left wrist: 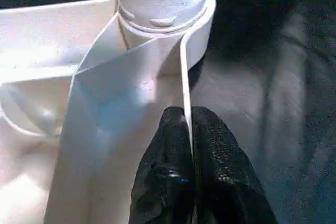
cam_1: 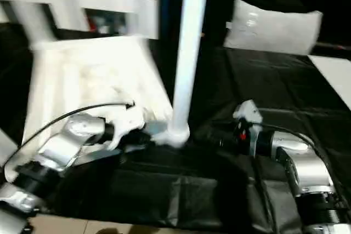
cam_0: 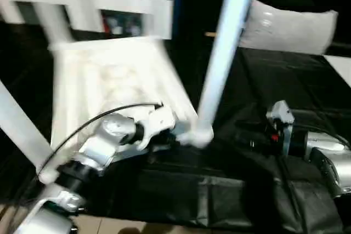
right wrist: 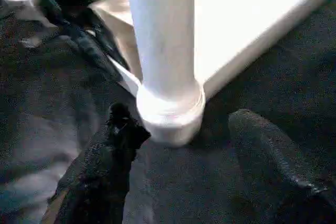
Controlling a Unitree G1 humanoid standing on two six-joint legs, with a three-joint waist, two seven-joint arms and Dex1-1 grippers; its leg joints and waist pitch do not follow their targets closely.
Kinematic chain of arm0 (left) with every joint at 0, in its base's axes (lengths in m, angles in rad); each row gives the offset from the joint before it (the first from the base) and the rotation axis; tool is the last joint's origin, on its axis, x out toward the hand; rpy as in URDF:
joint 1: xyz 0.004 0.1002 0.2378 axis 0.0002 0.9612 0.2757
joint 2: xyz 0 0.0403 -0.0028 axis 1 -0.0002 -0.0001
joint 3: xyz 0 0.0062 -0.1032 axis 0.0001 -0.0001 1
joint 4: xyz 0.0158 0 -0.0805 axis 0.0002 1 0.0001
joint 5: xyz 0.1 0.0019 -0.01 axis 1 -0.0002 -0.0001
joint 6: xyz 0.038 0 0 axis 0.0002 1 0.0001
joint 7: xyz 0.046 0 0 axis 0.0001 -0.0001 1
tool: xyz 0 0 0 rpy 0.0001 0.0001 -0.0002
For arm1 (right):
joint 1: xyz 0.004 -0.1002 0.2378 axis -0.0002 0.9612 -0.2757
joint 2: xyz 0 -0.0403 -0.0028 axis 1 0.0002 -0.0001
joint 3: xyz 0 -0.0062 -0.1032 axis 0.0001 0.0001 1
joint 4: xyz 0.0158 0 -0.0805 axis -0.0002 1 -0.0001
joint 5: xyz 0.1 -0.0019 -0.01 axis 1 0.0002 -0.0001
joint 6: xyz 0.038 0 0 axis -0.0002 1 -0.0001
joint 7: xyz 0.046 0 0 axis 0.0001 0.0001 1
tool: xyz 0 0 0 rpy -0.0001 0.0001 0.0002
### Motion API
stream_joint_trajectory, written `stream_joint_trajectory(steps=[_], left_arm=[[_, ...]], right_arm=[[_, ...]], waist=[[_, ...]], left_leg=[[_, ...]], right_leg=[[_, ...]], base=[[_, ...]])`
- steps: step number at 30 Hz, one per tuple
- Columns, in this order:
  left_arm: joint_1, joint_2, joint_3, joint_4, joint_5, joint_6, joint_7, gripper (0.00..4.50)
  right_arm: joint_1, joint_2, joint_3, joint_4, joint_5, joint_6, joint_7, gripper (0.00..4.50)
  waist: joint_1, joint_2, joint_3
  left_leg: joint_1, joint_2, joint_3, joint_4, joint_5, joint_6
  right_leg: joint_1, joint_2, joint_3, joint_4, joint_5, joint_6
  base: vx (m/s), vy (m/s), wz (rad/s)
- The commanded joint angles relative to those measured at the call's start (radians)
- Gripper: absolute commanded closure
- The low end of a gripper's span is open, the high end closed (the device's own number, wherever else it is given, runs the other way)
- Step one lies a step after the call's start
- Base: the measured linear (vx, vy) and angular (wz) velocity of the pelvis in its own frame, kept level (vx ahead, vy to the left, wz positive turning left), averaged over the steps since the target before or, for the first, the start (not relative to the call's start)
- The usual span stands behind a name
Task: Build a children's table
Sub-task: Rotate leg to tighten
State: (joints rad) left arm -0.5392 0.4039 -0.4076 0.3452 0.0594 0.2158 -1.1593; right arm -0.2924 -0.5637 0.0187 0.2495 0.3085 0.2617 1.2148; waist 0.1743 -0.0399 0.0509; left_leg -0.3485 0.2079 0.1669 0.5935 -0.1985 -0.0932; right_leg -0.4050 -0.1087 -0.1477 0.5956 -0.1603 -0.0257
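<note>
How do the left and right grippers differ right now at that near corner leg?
The left gripper is shut on a thin rib of the tabletop; the right gripper is open and holds nothing. The left fingers pinch plastic; the right fingers stand apart, short of the leg. Both sit at the same corner socket.

**Tabletop inverted, legs seated in corner sockets**

The white tabletop [cam_0: 109, 89] is laid ribbed side up on black sheeting. A white tapered leg [cam_0: 225, 53] is seated upright in the near corner socket [right wrist: 170, 111]. A second leg [cam_0: 22, 130] and a third [cam_0: 55, 23] are seen at other corners.
</note>
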Motion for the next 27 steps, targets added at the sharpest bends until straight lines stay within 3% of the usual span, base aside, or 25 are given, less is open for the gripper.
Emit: stream_joint_trajectory(steps=[1, 5, 8, 17, 27], left_arm=[[-0.012, -0.011, -0.059, -0.052, -0.024, -0.043, -0.087, 4.50], [-0.015, -0.009, -0.071, -0.056, -0.027, -0.070, -0.122, 4.50], [-0.017, -0.011, -0.076, -0.063, -0.042, -0.084, -0.146, 4.50], [-0.023, -0.009, -0.077, -0.050, -0.041, -0.105, -0.164, 4.50], [-0.025, -0.004, -0.073, -0.040, -0.039, -0.105, -0.167, 4.50]], right_arm=[[-0.027, -0.001, 0.023, 0.003, -0.008, -0.038, 0.029, 1.57], [-0.044, 0.008, 0.043, 0.031, -0.029, -0.062, 0.046, 1.57], [-0.040, 0.013, 0.064, 0.014, 0.009, -0.028, 0.104, 1.57], [-0.071, 0.058, 0.091, 0.081, -0.003, -0.071, 0.124, 1.57], [-0.085, 0.071, 0.111, 0.095, 0.026, -0.025, 0.161, 2.40]], waist=[[-0.005, -0.004, -0.068], [-0.004, -0.006, -0.068], [-0.007, -0.008, -0.066], [-0.010, -0.007, -0.068], [-0.007, -0.005, -0.068]], left_leg=[[0.009, 0.037, -0.001, -0.070, -0.161, 0.053], [0.004, 0.036, 0.001, -0.070, -0.165, 0.045], [-0.003, 0.032, -0.002, -0.072, -0.172, 0.044], [-0.003, 0.035, -0.004, -0.072, -0.174, 0.035], [-0.001, 0.035, -0.003, -0.072, -0.171, 0.031]], right_leg=[[0.053, -0.059, 0.068, -0.064, -0.251, -0.163], [0.057, -0.061, 0.069, -0.059, -0.239, -0.176], [0.064, -0.063, 0.067, -0.065, -0.291, -0.147], [0.061, -0.063, 0.067, -0.065, -0.298, -0.149], [0.062, -0.063, 0.069, -0.064, -0.285, -0.151]], base=[[0.000, 0.000, 0.00], [0.000, 0.000, 0.00], [0.000, 0.000, 0.00], [0.000, 0.000, 0.00], [0.000, 0.000, 0.00]])
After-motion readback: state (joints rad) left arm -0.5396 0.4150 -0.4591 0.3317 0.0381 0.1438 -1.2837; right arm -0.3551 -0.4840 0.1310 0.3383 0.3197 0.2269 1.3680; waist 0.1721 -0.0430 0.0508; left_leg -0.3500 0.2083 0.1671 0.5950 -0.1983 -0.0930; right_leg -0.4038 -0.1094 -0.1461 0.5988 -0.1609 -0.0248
